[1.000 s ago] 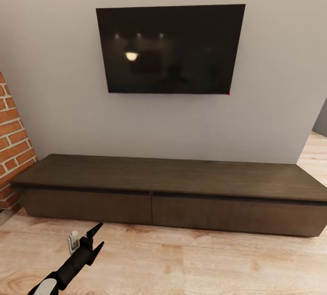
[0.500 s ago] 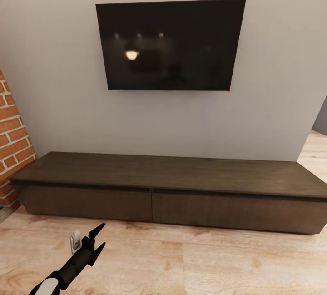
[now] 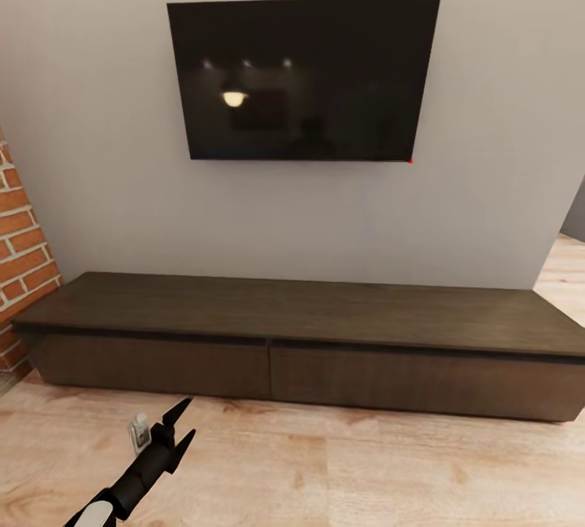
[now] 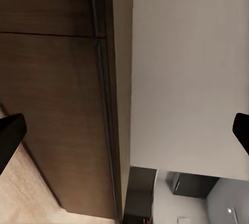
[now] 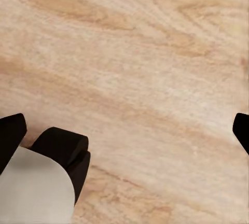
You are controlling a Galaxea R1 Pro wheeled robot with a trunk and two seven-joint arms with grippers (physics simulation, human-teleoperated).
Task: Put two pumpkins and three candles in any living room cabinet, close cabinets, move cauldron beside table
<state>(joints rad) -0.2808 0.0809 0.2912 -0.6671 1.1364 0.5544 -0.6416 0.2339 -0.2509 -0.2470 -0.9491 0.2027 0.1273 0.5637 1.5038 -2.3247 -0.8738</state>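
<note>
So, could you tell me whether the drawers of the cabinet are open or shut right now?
Shut. In the head view both drawer fronts of the cabinet sit flush under its top, with no pale interior showing.

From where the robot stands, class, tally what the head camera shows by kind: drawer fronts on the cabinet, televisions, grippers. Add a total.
Drawer fronts: 2, left and right, on the cabinet
Televisions: 1, the television
Grippers: 1, the left gripper
Total: 4

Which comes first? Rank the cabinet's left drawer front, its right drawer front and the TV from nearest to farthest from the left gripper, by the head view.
1. left drawer front, just beyond the left gripper
2. right drawer front, off to the right
3. TV, high on the wall
</note>
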